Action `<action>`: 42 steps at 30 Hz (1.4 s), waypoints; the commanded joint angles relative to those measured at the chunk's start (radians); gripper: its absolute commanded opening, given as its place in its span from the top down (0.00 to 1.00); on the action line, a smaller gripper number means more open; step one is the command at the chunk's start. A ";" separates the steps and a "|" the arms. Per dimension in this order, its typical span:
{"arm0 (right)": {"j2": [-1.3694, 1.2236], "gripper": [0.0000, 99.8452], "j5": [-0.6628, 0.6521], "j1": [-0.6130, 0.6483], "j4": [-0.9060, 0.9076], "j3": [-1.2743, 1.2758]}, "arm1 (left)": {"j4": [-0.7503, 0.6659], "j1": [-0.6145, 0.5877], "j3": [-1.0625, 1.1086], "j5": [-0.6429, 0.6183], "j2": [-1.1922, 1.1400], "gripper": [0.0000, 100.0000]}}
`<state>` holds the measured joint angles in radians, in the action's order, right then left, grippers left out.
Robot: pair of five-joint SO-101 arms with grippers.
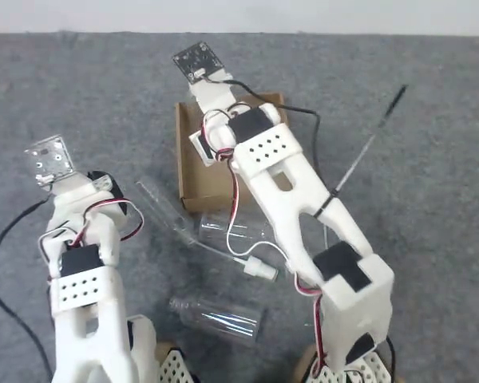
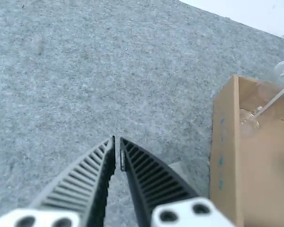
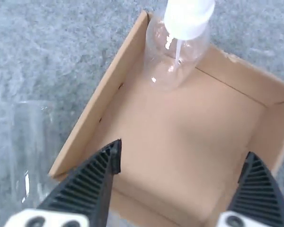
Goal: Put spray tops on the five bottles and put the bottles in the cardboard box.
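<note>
Grey carpet (image 2: 61,71) surrounds nearly closed left fingers (image 2: 146,175); right fingers (image 3: 92,175) gape above the cardboard box (image 3: 180,151).

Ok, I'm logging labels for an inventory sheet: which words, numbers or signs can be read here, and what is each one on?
No text here is legible.
cardboard box: faint blue marks on its outer wall, too blurred to read.
capped bottle inside the box: clear, no label visible.
loose bottle lying outside the box: clear, no label visible.
</note>
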<state>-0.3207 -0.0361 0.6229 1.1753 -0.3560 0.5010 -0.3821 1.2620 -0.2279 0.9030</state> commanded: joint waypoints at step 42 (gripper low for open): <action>0.680 0.67 0.075 -0.013 0.611 0.334 | -0.058 -0.005 -0.010 0.005 0.044 0.99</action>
<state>0.2746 -0.0192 0.6199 1.7553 -0.0598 0.4749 -0.3836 1.2620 -0.2279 0.9030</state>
